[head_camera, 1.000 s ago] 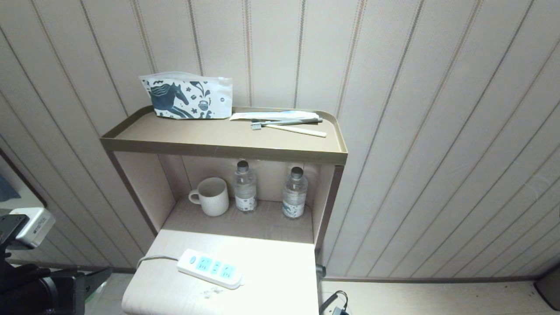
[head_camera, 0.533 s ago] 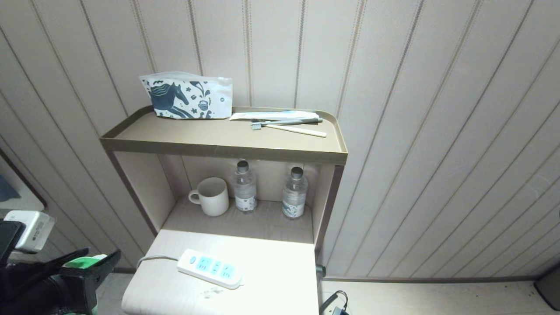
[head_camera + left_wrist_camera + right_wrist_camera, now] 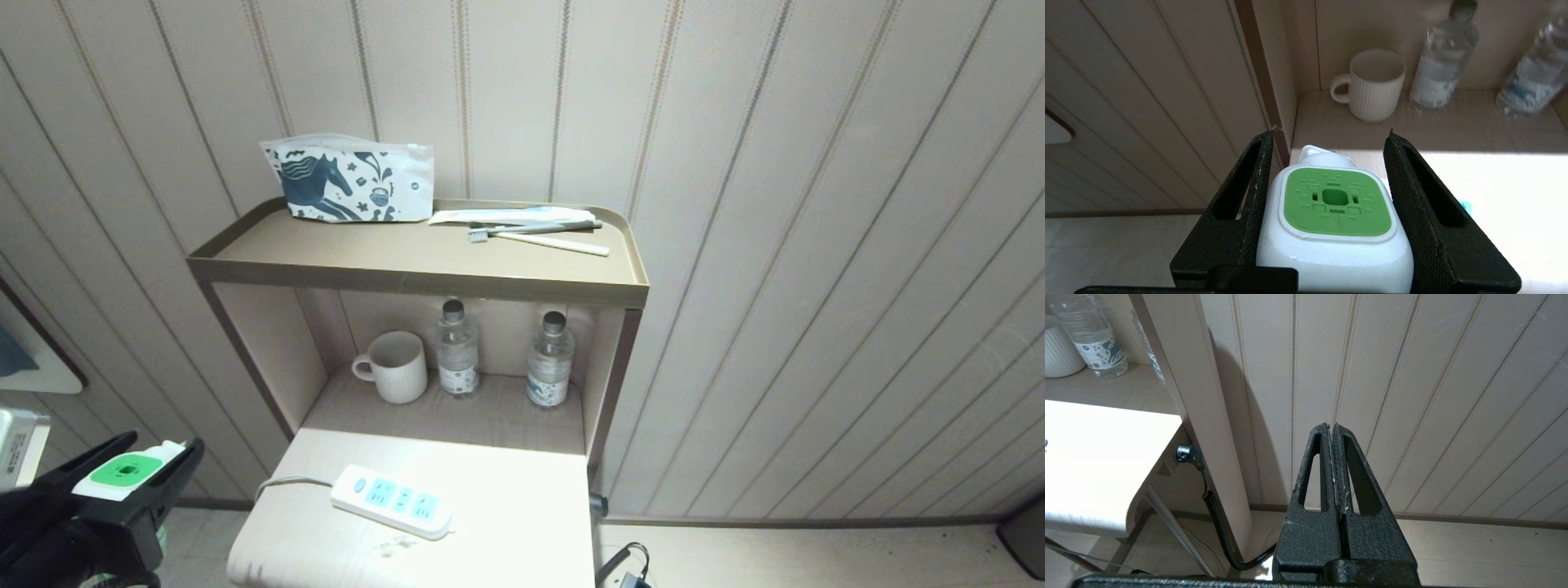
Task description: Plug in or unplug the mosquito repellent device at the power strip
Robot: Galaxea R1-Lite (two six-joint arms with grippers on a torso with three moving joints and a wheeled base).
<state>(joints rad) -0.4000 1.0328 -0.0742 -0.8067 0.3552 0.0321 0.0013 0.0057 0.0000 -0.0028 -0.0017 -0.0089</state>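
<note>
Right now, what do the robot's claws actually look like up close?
Both are matte black. The left gripper has two long, tapering fingers with rough inner faces and a slot cut through each. The right gripper has the same slotted, wedge-shaped fingers. No cables or markings show on either.

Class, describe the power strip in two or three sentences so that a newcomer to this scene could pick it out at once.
Start at the tan shelf unit against the panelled wall and drop to the pale tabletop in front of its lower compartment. The power strip lies there, towards the left side. It alone is a flat white bar with light-blue socket panels and a white cord, unlike the upright mug and water bottles behind.
</note>
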